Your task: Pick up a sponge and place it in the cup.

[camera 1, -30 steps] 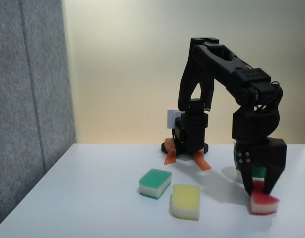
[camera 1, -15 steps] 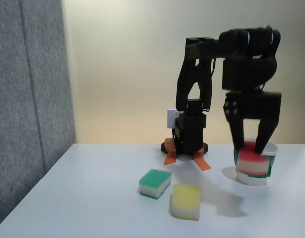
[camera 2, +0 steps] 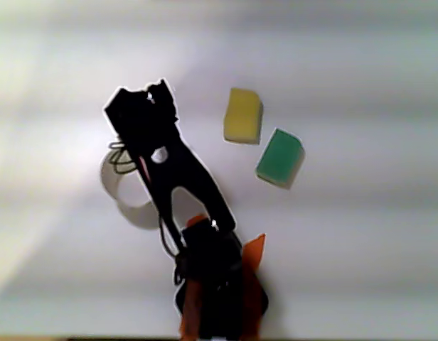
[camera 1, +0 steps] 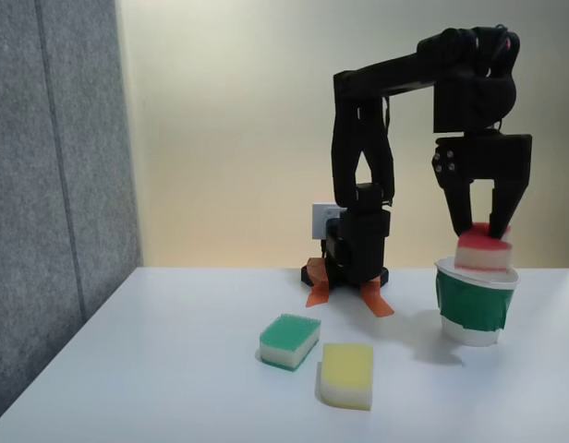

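Now end effector [camera 1: 481,227] clamps sponge [camera 1: 483,249], red top up, long axis level, at cup [camera 1: 475,305] rim.

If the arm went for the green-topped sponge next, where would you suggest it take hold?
From above, jaws closing on the two long cream sides of the green-topped sponge. It lies flat with its top free; the yellow sponge sits near one corner, so keep the fingers off that end.
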Motion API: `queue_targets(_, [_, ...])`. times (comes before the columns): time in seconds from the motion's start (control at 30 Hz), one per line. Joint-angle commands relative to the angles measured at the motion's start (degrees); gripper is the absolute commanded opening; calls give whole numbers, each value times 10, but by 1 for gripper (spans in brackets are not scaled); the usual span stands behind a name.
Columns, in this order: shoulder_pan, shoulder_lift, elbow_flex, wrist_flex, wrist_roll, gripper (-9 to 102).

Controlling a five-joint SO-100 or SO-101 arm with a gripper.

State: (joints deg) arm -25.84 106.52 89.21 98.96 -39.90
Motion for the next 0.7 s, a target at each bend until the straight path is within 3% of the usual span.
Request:
queue_targets(0.0, [-33,62,36,-1,33,0])
queue_targets(0.67, [-134,139,146,-38,180,1])
